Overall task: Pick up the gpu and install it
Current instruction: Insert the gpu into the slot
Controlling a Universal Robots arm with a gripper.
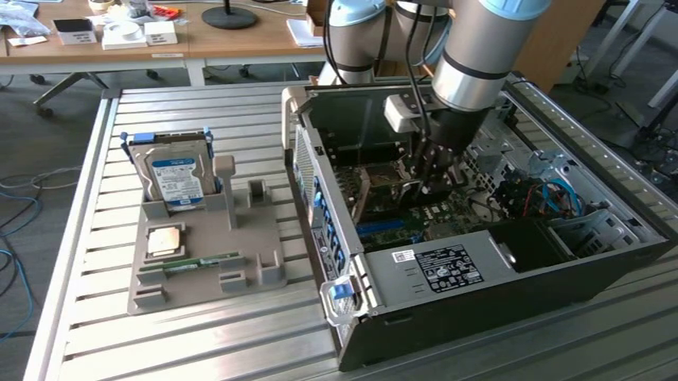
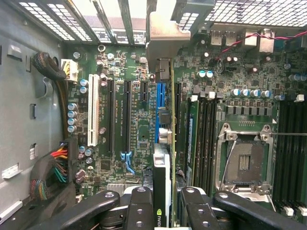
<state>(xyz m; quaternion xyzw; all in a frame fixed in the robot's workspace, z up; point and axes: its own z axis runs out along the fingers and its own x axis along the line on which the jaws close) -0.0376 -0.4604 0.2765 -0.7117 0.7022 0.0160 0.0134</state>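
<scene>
- At the exterior view's left a grey parts tray (image 1: 228, 238) sat on the slatted table (image 1: 212, 341). It held a hard drive (image 1: 175, 176) standing upright at the back and a narrow green memory stick (image 1: 190, 263) lying flat near the front.
- Just right of the tray stood the open computer case (image 1: 509, 294), with the robot arm (image 1: 477, 55) reaching down into it from above.
- Inside the case, in the wrist view, the gpu (image 2: 162, 177) stood on edge over the motherboard (image 2: 139, 129). It was so thin from that angle that I mostly saw its rim.
- Its long axis ran parallel with the expansion slots, directly above the blue slot (image 2: 159, 110). Its silvery bracket (image 2: 163, 38) pointed at the case's slotted rear wall and its other end sat between the jaws.
- Whether the card's edge was already down in that slot I could not tell.
- The gripper (image 2: 163, 203) was pinched narrow on the gpu, one black finger (image 2: 139, 206) pressed to each face of the board.
- Further right on the board lay the bare processor socket (image 2: 244, 163).
</scene>
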